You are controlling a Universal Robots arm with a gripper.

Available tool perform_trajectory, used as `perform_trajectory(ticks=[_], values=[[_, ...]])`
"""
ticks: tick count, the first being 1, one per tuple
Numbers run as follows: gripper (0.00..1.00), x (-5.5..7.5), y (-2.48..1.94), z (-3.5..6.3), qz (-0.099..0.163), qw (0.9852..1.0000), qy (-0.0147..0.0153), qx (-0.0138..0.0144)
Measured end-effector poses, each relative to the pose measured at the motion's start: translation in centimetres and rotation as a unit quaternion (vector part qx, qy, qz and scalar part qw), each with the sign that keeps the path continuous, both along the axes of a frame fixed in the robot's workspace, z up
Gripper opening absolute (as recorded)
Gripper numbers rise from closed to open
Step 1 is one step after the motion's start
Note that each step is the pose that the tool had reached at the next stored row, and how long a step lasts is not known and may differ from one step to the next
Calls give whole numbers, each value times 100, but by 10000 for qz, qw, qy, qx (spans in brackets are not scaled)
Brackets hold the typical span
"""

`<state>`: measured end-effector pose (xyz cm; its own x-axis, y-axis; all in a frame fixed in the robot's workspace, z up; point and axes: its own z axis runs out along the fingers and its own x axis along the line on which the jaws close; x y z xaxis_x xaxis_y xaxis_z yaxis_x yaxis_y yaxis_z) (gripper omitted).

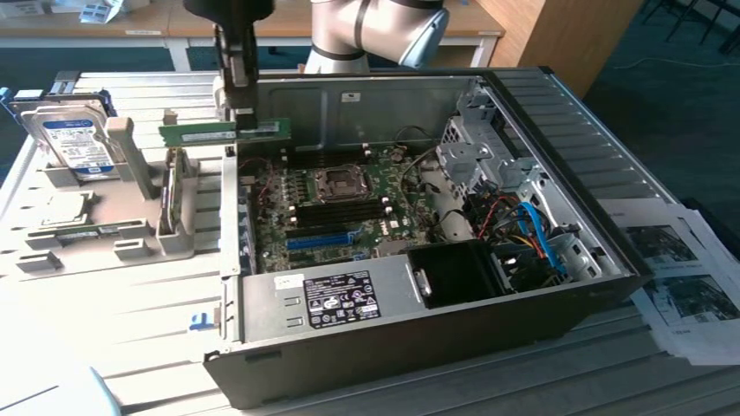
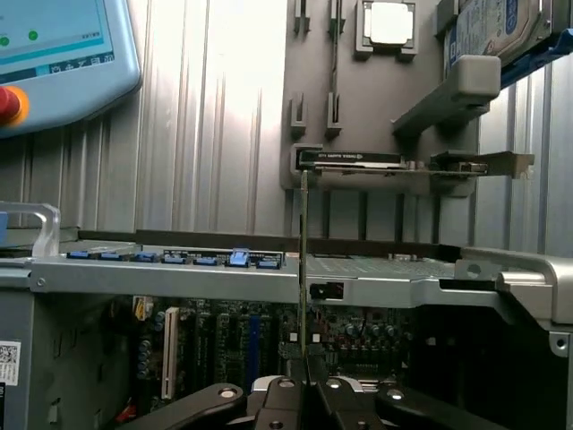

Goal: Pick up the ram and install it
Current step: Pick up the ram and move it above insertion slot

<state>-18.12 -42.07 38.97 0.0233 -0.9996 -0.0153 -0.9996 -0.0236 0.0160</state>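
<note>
While aloft, ram (image 1: 204, 134) between fingers (image 2: 277, 403)

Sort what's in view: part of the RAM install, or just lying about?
Job in hand: ram, gripped in the claw; open computer case; motherboard.
Lying about: hard drive; processor chip; printed sheets.

Centre of frame: the computer case (image 1: 555, 113) lies open on top, with free room above the motherboard (image 1: 335, 208).
Right of centre: drive cage (image 1: 474, 147), cables (image 1: 526, 230) and black fan shroud (image 1: 463, 273) crowd that side.
Upper left of case: the case wall (image 1: 235, 234) rises just beneath the ram (image 1: 208, 133) in the end effector (image 1: 239, 121).
Left of frame: upright fixture (image 1: 137, 160) with hard drive (image 1: 72, 143) stands near that wall, leaving a narrow gap.
</note>
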Motion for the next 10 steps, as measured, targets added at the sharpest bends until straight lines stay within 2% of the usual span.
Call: perform_trajectory(ticks=[3,4,6,10], values=[[12,80,0,0,0,10000,0,0],[12,242,0,0,0,10000,0,0],[12,406,0,0,0,10000,0,-1],[12,519,0,1,0,10000,0,-2]])
